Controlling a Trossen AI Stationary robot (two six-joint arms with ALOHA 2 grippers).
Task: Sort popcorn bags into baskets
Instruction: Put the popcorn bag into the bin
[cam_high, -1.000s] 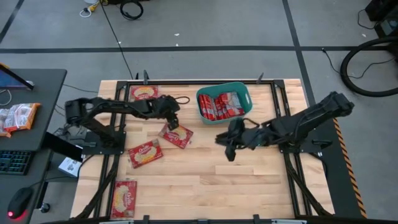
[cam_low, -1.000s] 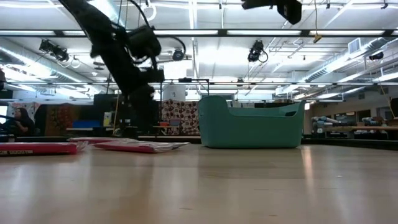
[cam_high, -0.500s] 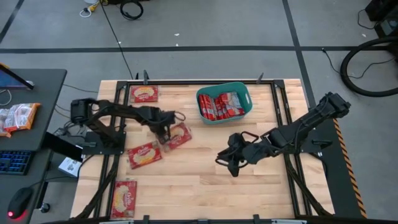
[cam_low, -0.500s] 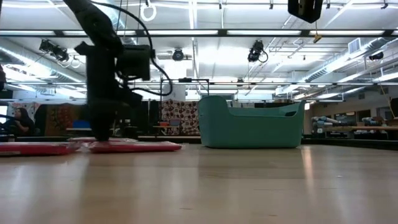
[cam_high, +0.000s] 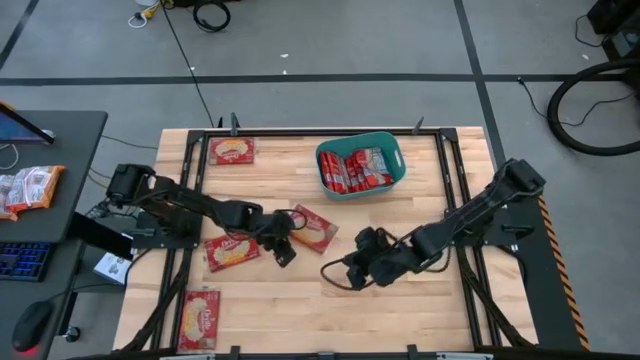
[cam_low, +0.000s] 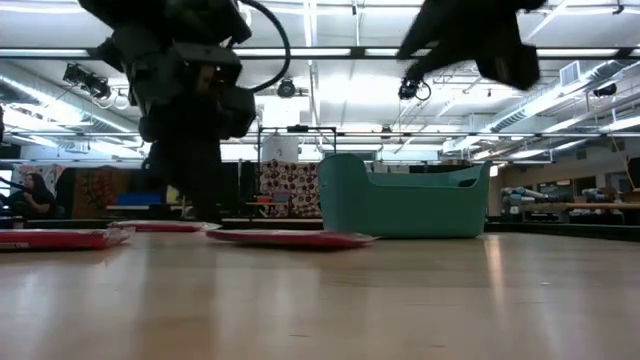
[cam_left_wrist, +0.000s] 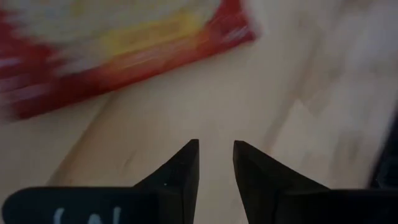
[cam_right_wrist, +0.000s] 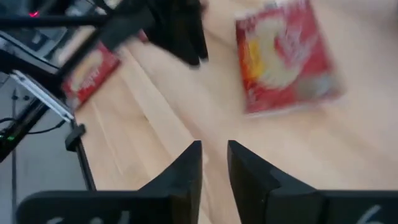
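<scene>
The left gripper (cam_high: 283, 250), jaws slightly parted and empty, hovers just beside a popcorn bag (cam_high: 314, 228) near the table's (cam_high: 420, 310) middle. The right gripper (cam_high: 352, 272), narrowly open and empty, sits slightly farther. The bag's long axis runs diagonally; the teal basket (cam_high: 397, 150) lies toward the far edge.

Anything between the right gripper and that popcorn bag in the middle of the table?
No. In the high view only bare wood separates the right gripper from the popcorn bag; the right wrist view shows the same bare stretch. The left gripper sits off to the side.

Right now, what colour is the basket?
Teal; the basket shows best in the high view, with red packets inside.
</scene>
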